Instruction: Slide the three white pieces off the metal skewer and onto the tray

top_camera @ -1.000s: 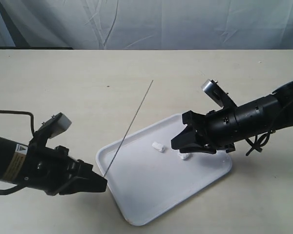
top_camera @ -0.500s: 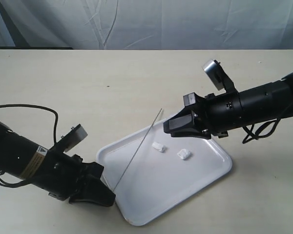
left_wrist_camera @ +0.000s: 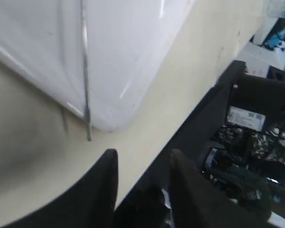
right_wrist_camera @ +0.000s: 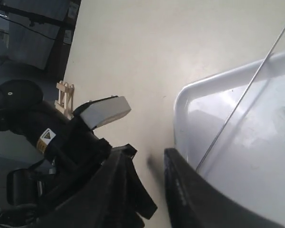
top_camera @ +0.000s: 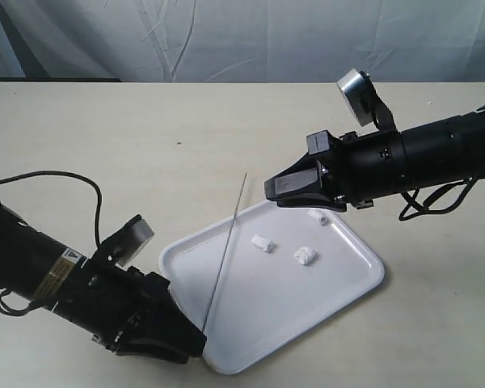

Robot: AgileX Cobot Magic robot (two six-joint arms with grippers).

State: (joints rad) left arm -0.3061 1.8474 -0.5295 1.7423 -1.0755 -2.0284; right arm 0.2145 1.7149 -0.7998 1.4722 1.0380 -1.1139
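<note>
The beige table [top_camera: 105, 145] carries the white tray [top_camera: 307, 311], which lies turned at an angle. The left gripper [top_camera: 196, 343] is low at the tray's near left corner. In the left wrist view its two black fingers [left_wrist_camera: 104, 190] stand apart with only the table surface between them, so it is open and holds nothing. The right gripper [top_camera: 272, 191] hangs over the far rim of the tray, its fingers [right_wrist_camera: 180, 190] also parted and empty. The metal skewer [top_camera: 225, 250] is free of both grippers. Its long axis runs from the tray's near left corner, just beside the left gripper, away toward the far side of the table, leaning a little to the right. Its near end passes just over the rim and its far end reaches past the far rim. The three white pieces [top_camera: 262, 242] are all off the skewer and on the tray: one near the skewer, one [top_camera: 304, 256] toward the middle, and one [top_camera: 316, 217] by the far rim under the right gripper.
</note>
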